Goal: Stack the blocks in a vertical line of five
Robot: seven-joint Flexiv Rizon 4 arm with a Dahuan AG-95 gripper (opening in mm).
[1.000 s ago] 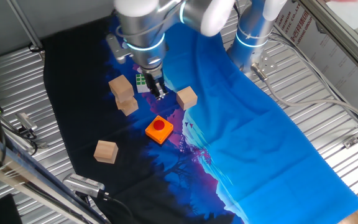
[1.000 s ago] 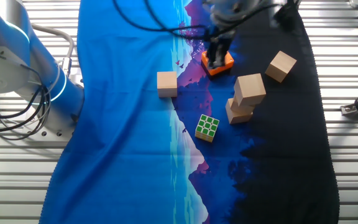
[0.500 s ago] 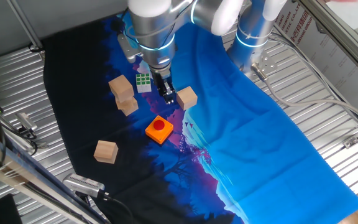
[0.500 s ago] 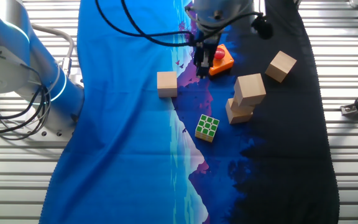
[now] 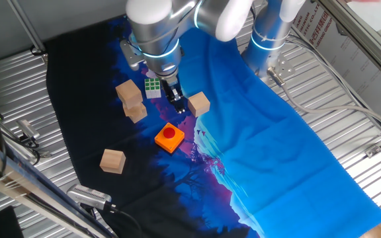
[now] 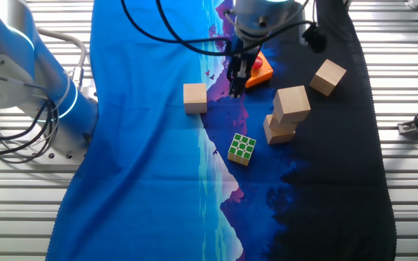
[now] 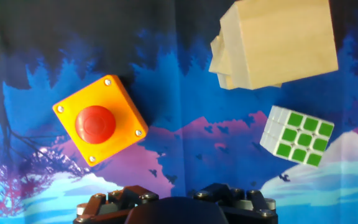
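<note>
Two tan blocks are stacked, the upper (image 5: 129, 91) skewed on the lower (image 5: 136, 112); the hand view shows this pair (image 7: 278, 42) at upper right. A third block (image 5: 199, 104) lies alone on the blue cloth. A fourth (image 5: 112, 160) sits near the front on the black cloth. My gripper (image 5: 175, 98) hangs low between the stack and the lone block (image 6: 195, 98), just left of that block in one fixed view. Its fingers are wide open and hold nothing. In the other fixed view the gripper (image 6: 234, 81) is beside the orange button.
An orange square with a red button (image 5: 169, 137) lies in front of the gripper. A green-and-white puzzle cube (image 5: 153, 87) sits behind it, by the stack. The second arm's base (image 5: 268, 39) stands at the back. Metal slats surround the cloth (image 5: 276, 152).
My gripper has left the spot above the orange button. It moved sideways toward the lone block on the blue cloth and sank a little. The blocks have not moved.
</note>
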